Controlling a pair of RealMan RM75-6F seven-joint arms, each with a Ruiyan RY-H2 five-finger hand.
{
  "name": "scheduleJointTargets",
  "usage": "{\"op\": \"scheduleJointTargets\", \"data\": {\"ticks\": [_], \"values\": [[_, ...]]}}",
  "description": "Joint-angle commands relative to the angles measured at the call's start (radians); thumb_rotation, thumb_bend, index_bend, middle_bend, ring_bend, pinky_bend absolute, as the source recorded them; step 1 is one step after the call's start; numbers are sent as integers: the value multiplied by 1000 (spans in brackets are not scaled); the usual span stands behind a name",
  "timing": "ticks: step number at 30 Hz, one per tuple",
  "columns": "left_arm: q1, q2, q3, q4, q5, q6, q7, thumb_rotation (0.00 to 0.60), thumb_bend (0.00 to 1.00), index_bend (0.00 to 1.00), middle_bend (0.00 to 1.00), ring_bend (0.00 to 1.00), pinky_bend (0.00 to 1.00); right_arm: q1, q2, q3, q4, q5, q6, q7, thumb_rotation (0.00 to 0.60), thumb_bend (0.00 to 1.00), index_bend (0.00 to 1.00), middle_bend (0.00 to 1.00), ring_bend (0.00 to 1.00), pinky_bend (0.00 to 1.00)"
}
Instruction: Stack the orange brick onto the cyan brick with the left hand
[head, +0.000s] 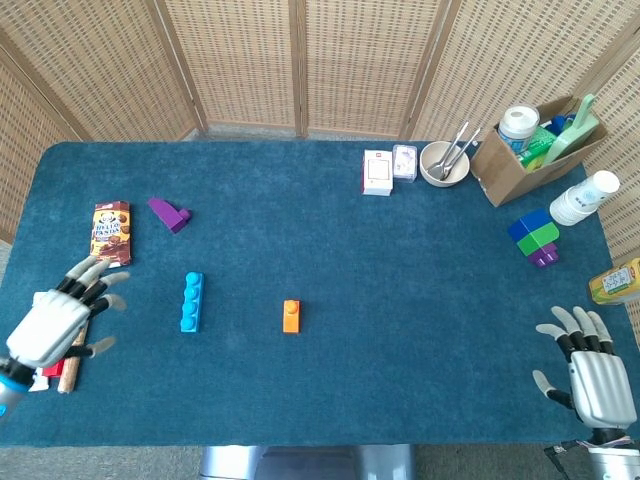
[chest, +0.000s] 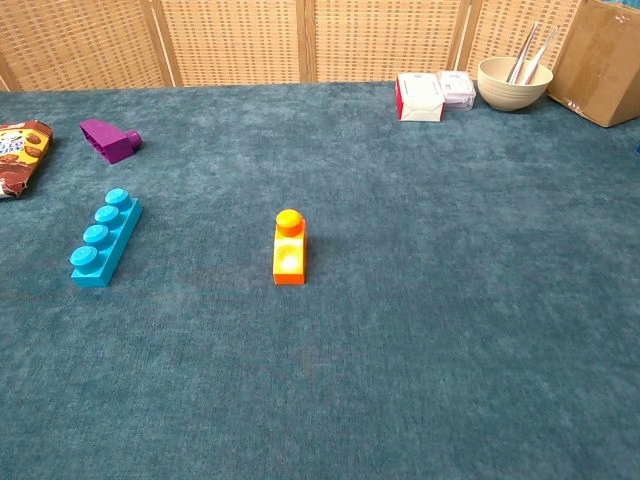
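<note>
The orange brick (head: 291, 316) (chest: 288, 248) lies flat near the middle of the blue cloth, one stud at its far end. To its left lies the long cyan brick (head: 191, 301) (chest: 104, 237) with a row of studs. My left hand (head: 55, 322) hovers left of the cyan brick, fingers spread, holding nothing. My right hand (head: 590, 372) hovers at the front right corner, fingers apart and empty. Neither hand shows in the chest view.
A purple piece (head: 169, 213) and a snack packet (head: 110, 233) lie at the left; a wooden stick (head: 70, 365) is under my left hand. At the back right: small boxes (head: 378, 172), a bowl (head: 444, 163), a cardboard box (head: 530, 150). Stacked bricks (head: 534, 238) and cups (head: 585, 198) stand right.
</note>
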Motion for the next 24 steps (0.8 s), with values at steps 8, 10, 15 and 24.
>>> {"op": "scheduleJointTargets", "data": {"ticks": [8,10,15,24], "values": [[-244,-50,-9,188,159,-118,-78,600,235,366,175,83,0,-25,9,13,-48,18,44,-64,599,219,291,157,0,0],[-281,-64,-6,213,183,-122,-89,600,236,361,147,72,0,-29,6,14,-56,26,45,-75,599,219,291,157,0,0],[-377,-112,7,280,233,-134,-129,600,236,346,92,48,5,-34,-7,20,-68,42,51,-105,599,219,290,157,0,0],[-530,-247,44,384,315,-136,-160,600,236,325,45,5,3,-45,-10,35,-62,82,57,-110,599,220,291,157,0,0]]}}
